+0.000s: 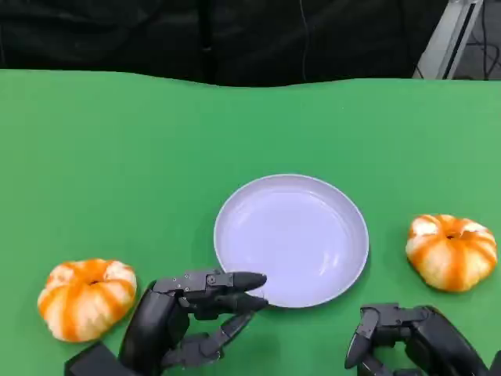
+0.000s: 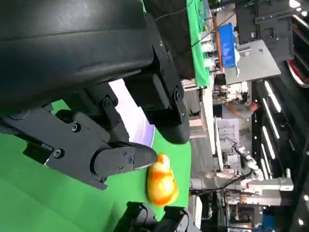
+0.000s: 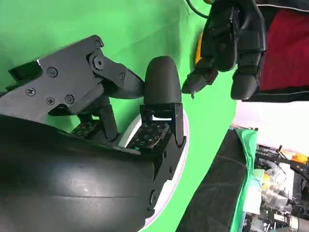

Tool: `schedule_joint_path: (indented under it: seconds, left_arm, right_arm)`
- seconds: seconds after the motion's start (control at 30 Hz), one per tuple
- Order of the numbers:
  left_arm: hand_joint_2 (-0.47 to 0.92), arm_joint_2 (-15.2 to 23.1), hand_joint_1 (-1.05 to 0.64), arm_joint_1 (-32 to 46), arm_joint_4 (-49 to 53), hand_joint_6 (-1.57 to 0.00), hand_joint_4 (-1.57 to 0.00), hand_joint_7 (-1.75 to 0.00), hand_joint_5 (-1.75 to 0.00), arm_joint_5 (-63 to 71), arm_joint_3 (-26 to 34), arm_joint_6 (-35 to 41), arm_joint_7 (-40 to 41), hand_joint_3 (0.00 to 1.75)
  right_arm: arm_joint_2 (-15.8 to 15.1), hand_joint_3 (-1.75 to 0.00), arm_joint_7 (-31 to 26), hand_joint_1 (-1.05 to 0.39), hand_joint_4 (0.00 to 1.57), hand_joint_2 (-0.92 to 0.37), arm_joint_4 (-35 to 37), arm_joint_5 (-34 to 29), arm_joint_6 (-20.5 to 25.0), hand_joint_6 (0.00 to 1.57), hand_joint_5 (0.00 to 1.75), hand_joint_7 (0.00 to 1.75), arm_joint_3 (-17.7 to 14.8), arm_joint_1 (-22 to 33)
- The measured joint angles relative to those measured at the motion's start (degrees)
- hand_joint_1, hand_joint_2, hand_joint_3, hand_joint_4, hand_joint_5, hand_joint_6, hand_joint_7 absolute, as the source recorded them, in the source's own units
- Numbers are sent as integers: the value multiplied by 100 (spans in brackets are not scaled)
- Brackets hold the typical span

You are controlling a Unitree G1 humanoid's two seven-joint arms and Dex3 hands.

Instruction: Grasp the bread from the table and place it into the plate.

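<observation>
Your left hand (image 1: 192,317) hovers with fingers spread and nothing in them, their tips just at the near rim of the plate (image 1: 291,239); one bread (image 1: 86,298) sits just to its left on the tabletop (image 1: 156,157). Your right hand (image 1: 407,337), fingers loosely apart and empty, has the other bread (image 1: 452,251) just ahead to its right. The left wrist view catches that far bread (image 2: 161,180) beyond the fingers (image 2: 120,159); the right wrist view shows the left hand (image 3: 227,43) across the plate (image 3: 169,183).

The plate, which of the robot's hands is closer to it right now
Left. The left hand has its fingertips at the plate's near rim, reaching toward it. The right hand sits lower, off the plate's near right edge, with bare green table between them.
</observation>
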Motion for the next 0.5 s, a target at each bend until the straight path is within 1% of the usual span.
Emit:
schedule_joint_path:
  seconds: [0.03,0.07,0.1,0.17,0.3,0.5]
  left_arm:
    - [92,34,-44,14,-137,-69,-80,-1,-1,-61,-5,29,-60,16]
    - [92,55,-56,19,-227,-48,-62,0,0,-97,-8,58,-85,17]
    - [92,72,-61,28,-297,-40,-54,0,0,-155,-10,93,-146,18]
    - [92,101,-65,67,-390,-26,-40,0,0,-350,-22,215,-330,22]
    - [92,141,-66,75,-516,-22,-36,0,0,-639,-40,381,-674,25]
    - [92,141,-66,75,-545,-22,-36,0,0,-723,-29,471,-785,25]
  right_arm:
    - [0,-94,-1,-12,85,-63,1,-3,0,88,144,115,-1,0]
    - [0,-93,-2,-12,84,-63,2,-5,0,88,144,115,-1,-1]
    - [0,-93,-4,-12,84,-63,2,-9,0,88,143,115,-2,-1]
    - [0,-93,-9,-12,84,-63,3,-15,0,88,143,115,-2,-2]
    - [2,-92,-11,-12,84,-64,18,-17,0,87,144,115,-2,-3]
    - [3,-92,-11,-12,84,-64,30,-16,0,87,144,115,-2,-4]
